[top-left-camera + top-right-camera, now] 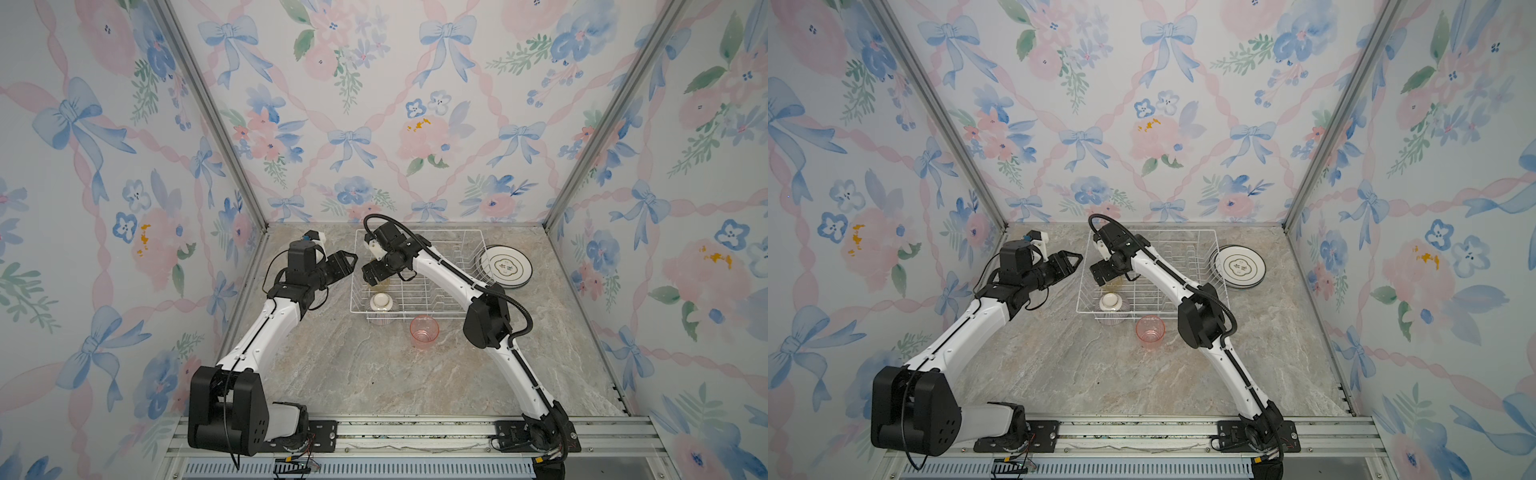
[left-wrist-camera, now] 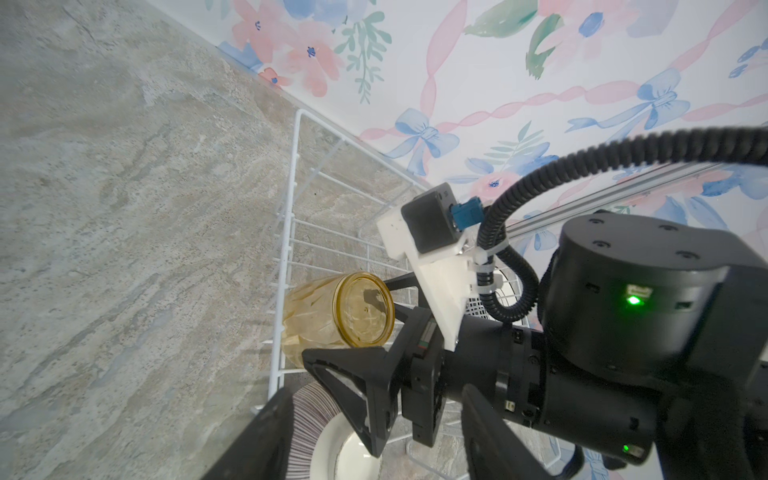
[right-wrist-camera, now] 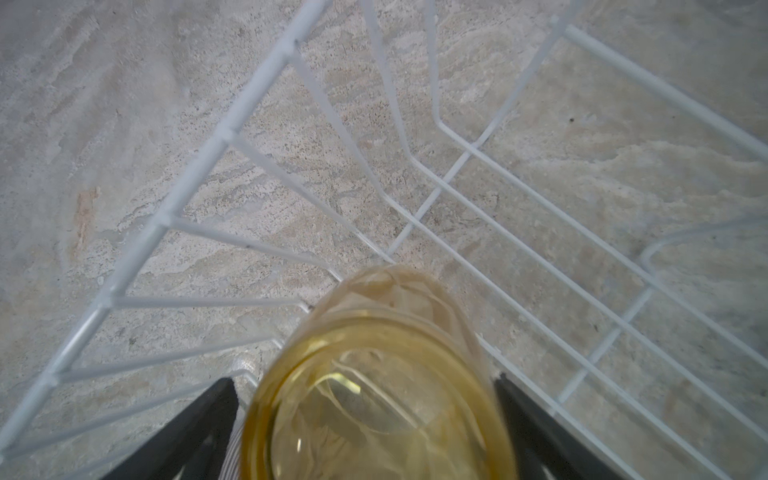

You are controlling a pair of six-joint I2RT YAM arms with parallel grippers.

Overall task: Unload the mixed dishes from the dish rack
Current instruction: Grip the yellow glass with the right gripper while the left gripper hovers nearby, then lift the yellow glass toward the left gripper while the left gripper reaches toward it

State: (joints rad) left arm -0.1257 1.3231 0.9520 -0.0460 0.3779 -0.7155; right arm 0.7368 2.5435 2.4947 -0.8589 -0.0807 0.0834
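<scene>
The white wire dish rack (image 1: 440, 231) (image 1: 1167, 231) (image 2: 296, 166) (image 3: 232, 129) stands at the back of the table. A yellow tumbler (image 1: 379, 283) (image 1: 1115, 283) (image 2: 332, 311) (image 3: 374, 395) stands on end by the rack's left wall. My right gripper (image 1: 376, 276) (image 1: 1106, 276) (image 3: 363, 378) is open, one finger on each side of the tumbler's mouth end. A purple-striped bowl (image 1: 381, 305) (image 1: 1113, 305) (image 2: 316, 428) sits in the rack's front left corner. My left gripper (image 1: 351, 262) (image 1: 1075, 262) (image 2: 376, 390) hovers open and empty just outside the rack's left wall.
A pink tumbler (image 1: 424, 330) (image 1: 1150, 330) stands upright on the marble table in front of the rack. White dark-rimmed plates (image 1: 505, 266) (image 1: 1239, 267) lie stacked on the table right of the rack. The right arm reaches across the rack's front right part.
</scene>
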